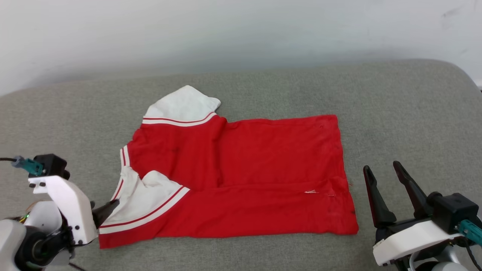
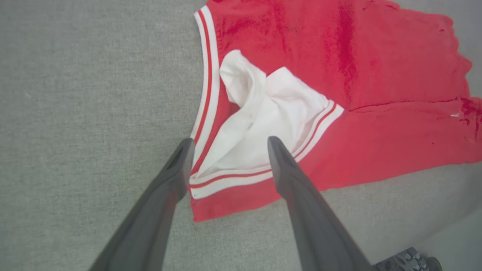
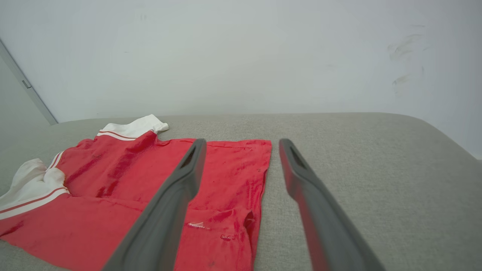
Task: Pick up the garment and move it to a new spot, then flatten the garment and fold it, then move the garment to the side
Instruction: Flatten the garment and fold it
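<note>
garment (image 1: 241,177) flat on gray bench (image 1: 395,98), long way left to right | my left fingers (image 2: 177,169) spread wide, empty, at its white sleeve (nearer, maybe touching) | my right fingers (image 1: 376,203) spread wide, empty, just beside hem

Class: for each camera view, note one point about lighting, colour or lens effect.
Head view: soft, even light; the garment is sharp, casting barely any shadow on the grey cushion. Left wrist view: the red blows out into blotchy patches; the left gripper looms large. Right wrist view: same blotchy red; the wide lens stretches the right gripper.
</note>
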Controlling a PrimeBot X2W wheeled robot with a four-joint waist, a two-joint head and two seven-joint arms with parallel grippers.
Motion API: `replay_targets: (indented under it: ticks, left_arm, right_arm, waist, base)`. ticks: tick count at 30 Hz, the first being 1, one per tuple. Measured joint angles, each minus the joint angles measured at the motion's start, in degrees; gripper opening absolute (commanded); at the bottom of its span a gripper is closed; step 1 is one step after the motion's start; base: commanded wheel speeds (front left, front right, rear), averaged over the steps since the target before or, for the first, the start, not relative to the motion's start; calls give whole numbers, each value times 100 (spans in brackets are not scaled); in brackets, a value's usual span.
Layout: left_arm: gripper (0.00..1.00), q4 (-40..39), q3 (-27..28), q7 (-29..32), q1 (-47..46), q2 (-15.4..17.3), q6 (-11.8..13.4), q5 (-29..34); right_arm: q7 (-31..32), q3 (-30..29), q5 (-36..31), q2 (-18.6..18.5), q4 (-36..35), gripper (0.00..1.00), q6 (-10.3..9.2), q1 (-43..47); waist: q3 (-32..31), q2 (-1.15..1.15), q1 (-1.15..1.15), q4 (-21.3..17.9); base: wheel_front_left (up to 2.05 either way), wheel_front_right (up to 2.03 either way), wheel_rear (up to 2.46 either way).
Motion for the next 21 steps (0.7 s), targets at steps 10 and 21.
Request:
replay_targets:
  ticks: [10, 21]
  left_arm:
    - [100, 230, 8, 601, 329, 63, 238, -475]
    - [0, 728, -112, 102, 198, -364, -237, -417]
  right_arm:
    - [-33, 67, -47, 166, -105, 100, -1, -170]
    - [379, -167, 168, 169, -90, 100, -1, -248]
  waist:
    - [548, 0, 0, -254]
    - [633, 0, 0, -151]
  base:
    - [0, 0, 0]
    - [0, 0, 0]
